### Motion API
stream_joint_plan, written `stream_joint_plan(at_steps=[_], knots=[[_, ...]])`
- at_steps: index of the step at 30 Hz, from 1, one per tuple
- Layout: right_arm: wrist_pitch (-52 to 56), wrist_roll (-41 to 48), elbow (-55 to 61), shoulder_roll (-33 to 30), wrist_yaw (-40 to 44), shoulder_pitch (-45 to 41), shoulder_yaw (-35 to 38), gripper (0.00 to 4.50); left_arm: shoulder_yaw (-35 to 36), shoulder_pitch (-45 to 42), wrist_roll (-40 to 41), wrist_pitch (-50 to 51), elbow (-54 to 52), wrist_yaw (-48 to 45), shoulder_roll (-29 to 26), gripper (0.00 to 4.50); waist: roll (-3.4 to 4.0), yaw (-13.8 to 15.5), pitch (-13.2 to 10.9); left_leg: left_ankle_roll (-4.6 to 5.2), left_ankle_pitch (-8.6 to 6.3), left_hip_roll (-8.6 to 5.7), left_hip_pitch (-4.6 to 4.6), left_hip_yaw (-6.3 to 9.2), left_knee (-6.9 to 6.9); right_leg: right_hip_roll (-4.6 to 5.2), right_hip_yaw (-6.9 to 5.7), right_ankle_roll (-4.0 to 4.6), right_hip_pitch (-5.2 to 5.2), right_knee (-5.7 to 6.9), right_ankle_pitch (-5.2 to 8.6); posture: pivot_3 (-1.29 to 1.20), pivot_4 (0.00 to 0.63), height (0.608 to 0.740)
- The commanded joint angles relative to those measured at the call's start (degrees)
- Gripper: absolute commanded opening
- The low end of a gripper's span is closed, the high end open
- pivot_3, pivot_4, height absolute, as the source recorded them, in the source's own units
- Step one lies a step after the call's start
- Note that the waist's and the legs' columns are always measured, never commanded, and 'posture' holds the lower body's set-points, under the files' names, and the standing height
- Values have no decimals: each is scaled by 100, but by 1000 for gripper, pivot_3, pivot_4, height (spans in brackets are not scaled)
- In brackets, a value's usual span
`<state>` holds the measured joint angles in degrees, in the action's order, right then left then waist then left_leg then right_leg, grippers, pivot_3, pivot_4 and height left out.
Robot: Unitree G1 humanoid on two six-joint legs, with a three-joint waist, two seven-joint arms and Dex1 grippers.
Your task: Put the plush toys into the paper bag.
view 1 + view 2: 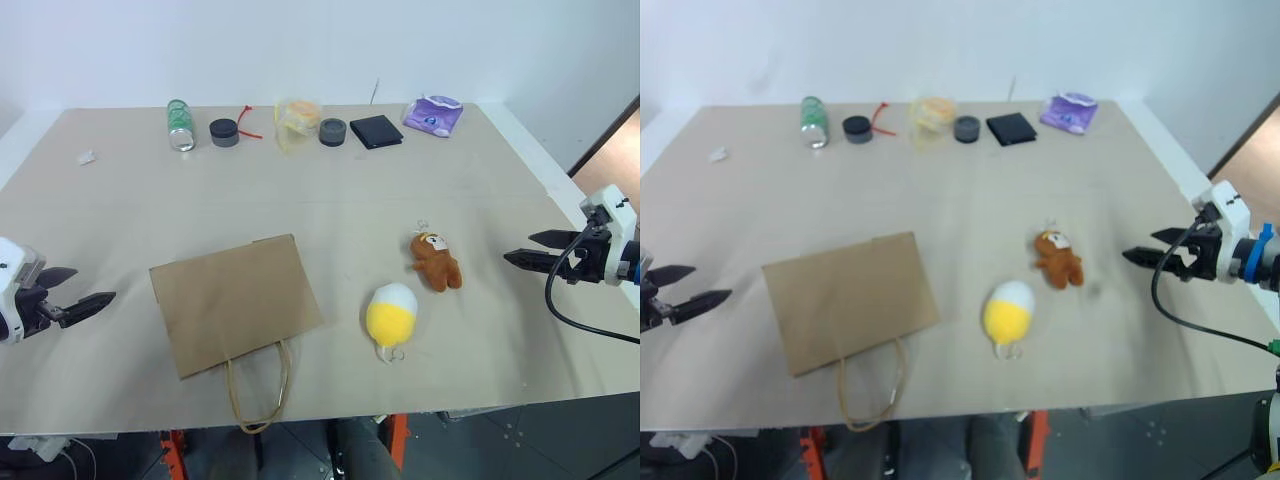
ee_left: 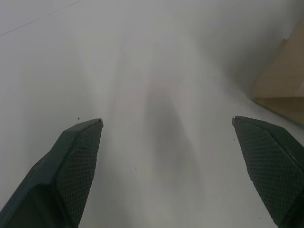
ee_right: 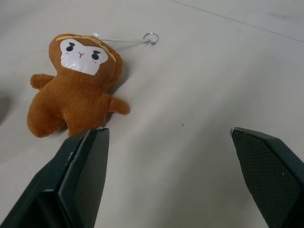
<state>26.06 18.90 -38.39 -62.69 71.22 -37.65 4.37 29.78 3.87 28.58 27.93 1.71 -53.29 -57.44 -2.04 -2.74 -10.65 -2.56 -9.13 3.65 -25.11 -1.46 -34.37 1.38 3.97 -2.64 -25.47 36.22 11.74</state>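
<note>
A brown paper bag (image 1: 232, 302) lies flat on the table near its front edge, its twisted loop handles (image 1: 258, 395) hanging over that edge. Right of it lies the yellow-and-white egg-shaped plush toy (image 1: 391, 314) with a key ring. Further right and slightly behind lies the brown monkey plush toy (image 1: 435, 260), seen close in the right wrist view (image 3: 78, 85). My left gripper (image 1: 82, 290) hovers open left of the bag, empty. My right gripper (image 1: 530, 248) hovers open right of the monkey, pointing toward it, with nothing between its fingers.
Along the table's far edge stand a green can (image 1: 180, 125), two dark round lids (image 1: 224, 131), a red tie, a yellowish clear wrapper (image 1: 297, 118), a flat black square (image 1: 376, 131) and a purple-and-white packet (image 1: 432, 114). A small white scrap (image 1: 86, 157) lies far left.
</note>
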Motion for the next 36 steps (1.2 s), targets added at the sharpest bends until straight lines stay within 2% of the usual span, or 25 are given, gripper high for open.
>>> stream_joint_plan(at_steps=[1, 21, 24, 28, 31, 33, 36], knots=[[-143, -73, -215, -62, 44, -195, 152, 4421, 328, -90, -5, -108, -26, 49, -46, 4500, 0, 0, 0, 0, 0, 0, 0, 0, 0, 0, 0, 0, 0, 0, 0, 0, 150, 740], [-265, -121, -663, 26, -82, -65, 534, 4421, 362, -605, -108, -230, 211, 438, 116, 4500, 0, -1, 1, 1, 1, -1, 13, -6, -31, -4, 13, -4, 6, 43, -2, 0, 150, 740], [-192, 108, -523, 97, 46, -158, 707, 4421, 320, -927, -70, -453, 158, 527, 233, 4500, -1, -1, 1, 1, 1, -1, 15, -5, -40, -5, 13, -4, 6, 54, -1, 0, 150, 740], [601, 1403, 1680, 312, 1029, 435, 1095, 4421, -270, -1532, 268, -574, -636, 88, 440, 4500, 0, 2, 1, 2, 5, 0, 19, -2, -65, -10, 16, -10, 14, 86, -4, 0, 150, 740], [1180, 1971, 3420, 303, 1316, 733, 777, 4421, -834, -1799, 510, -746, -1220, -519, 563, 4500, 0, 4, 2, 2, 10, -1, 28, 0, -70, -11, 21, -19, 29, 90, -5, 0, 150, 740], [1509, 2314, 4156, 338, 1353, 722, 633, 4421, -1070, -1892, 512, -808, -1317, -813, 528, 4500, 1, -1, 2, 2, 10, 0, 27, 0, -80, -12, 22, -21, 29, 93, -5, 0, 150, 740], [1434, 2443, 4866, 351, 1535, 798, 410, 4421, -1419, -2071, 401, -1016, -1405, -1155, 500, 4500, 0, -3, 2, 2, 10, 5, 27, 0, -93, -19, 23, -20, 28, 97, -6, 0, 150, 740]])
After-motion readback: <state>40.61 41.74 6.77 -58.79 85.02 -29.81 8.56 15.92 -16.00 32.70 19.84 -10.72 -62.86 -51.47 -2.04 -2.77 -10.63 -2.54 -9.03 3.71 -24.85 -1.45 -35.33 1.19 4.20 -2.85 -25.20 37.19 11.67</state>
